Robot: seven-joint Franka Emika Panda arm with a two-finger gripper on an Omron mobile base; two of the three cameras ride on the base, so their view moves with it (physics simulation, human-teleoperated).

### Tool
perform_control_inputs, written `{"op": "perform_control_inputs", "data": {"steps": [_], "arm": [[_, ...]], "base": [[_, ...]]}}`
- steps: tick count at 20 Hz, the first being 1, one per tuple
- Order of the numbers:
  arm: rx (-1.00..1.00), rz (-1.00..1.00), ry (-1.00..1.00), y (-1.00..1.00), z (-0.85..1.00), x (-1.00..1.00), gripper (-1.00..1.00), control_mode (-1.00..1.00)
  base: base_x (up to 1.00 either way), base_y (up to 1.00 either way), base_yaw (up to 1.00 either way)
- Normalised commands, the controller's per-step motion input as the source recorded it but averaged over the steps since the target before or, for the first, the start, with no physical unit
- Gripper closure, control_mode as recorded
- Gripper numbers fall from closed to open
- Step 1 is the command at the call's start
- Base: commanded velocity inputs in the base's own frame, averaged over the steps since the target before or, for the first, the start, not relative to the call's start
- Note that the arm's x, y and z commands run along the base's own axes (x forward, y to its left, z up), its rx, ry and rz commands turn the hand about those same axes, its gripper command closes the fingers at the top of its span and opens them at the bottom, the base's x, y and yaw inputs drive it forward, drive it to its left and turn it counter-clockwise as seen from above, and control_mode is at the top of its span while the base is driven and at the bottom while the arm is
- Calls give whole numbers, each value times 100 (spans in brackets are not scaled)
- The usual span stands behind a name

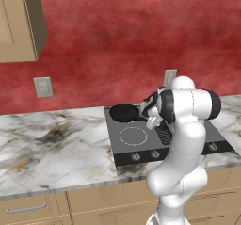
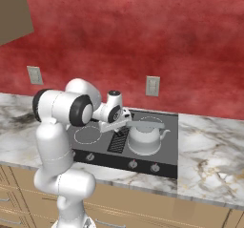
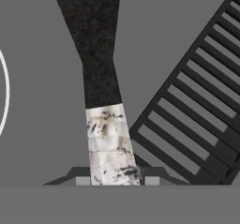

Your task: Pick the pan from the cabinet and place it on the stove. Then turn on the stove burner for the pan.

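- The pan (image 1: 123, 112) sits on the stove (image 1: 195, 146), over its rear left part, next to the vent grille (image 3: 197, 120).
- The gripper (image 3: 117, 181) has its fingertips on both sides of the handle's silver tip (image 3: 110, 143) and seems to clamp it.
- A silvery-white pot (image 2: 144, 139) stands on the stove's right side.
- No readable writing; the knobs (image 2: 133, 163) are too small.
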Motion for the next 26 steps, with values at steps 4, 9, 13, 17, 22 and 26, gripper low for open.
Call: {"op": "perform_control_inputs", "data": {"steps": [4,9,13,17,22,26], "arm": [[0,0,10,0,-25,1,100,-100],[0,0,11,0,-27,2,-100,-100],[0,0,0,1,0,0,-100,-100],[0,0,0,10,0,-1,-100,-100],[0,0,0,20,2,-13,-100,-100],[0,0,-2,14,25,-38,-100,-100]], "base": [[0,0,0],[0,0,0],[0,0,0],[0,0,0],[0,0,0],[0,0,0]]}}
